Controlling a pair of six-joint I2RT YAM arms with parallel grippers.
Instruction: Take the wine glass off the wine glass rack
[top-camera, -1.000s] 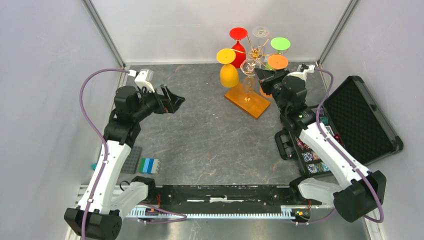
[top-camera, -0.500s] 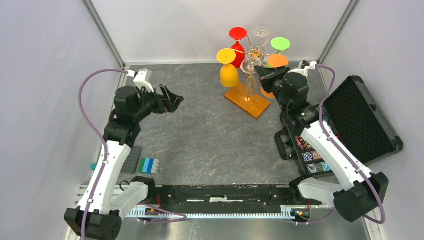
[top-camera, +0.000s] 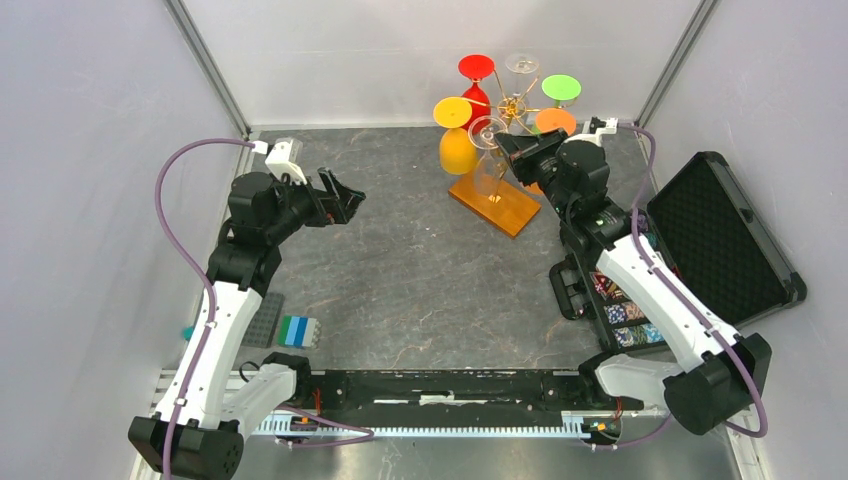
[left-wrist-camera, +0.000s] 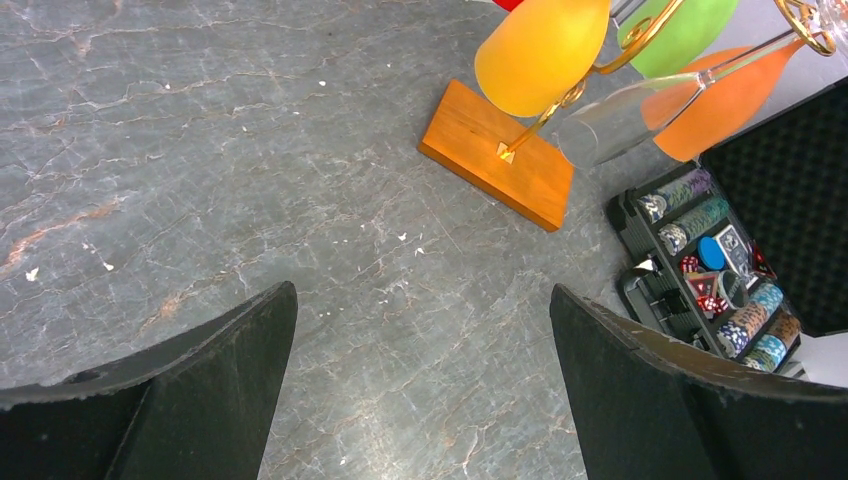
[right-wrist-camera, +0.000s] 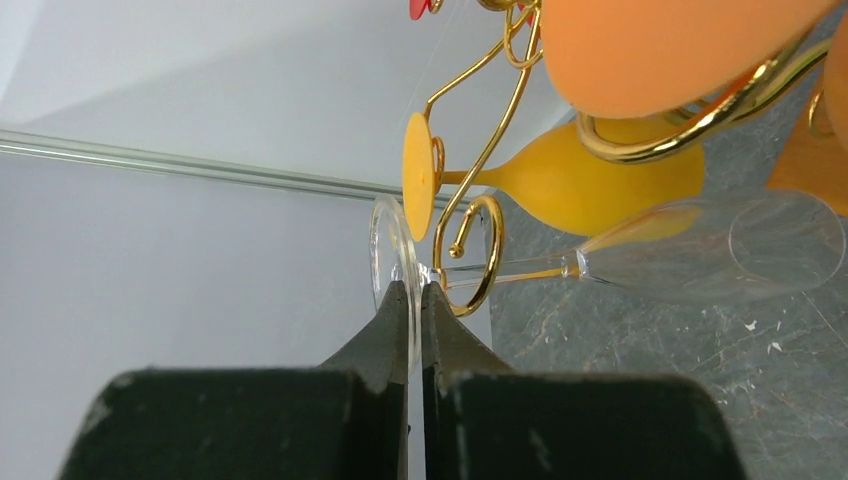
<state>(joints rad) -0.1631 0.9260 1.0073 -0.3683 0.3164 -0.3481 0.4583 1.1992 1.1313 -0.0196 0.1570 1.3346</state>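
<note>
Right wrist: clear wine glass (right-wrist-camera: 700, 250), foot apparently pinched by right hand (right-wrist-camera: 414, 290).

**Around the workspace: what else sits in my feeds**

From the top camera I see a grey, marble-veined surface (top-camera: 420, 270) filling the middle of the frame. At the right edge lies an open black case (top-camera: 730, 240), its dark lid leaning back. Just left of the lid are rows of poker chips (top-camera: 628, 315) in mixed colours. At the lower left a small stack of blue, green and white bricks (top-camera: 298, 330) rests just beside a grey studded plate (top-camera: 262, 320).

At upper centre hang four coloured glasses: yellow (top-camera: 458, 150), red (top-camera: 478, 100), green (top-camera: 561, 88) and orange (top-camera: 555, 122). Pale wall panels (top-camera: 100, 150) enclose everything.
</note>
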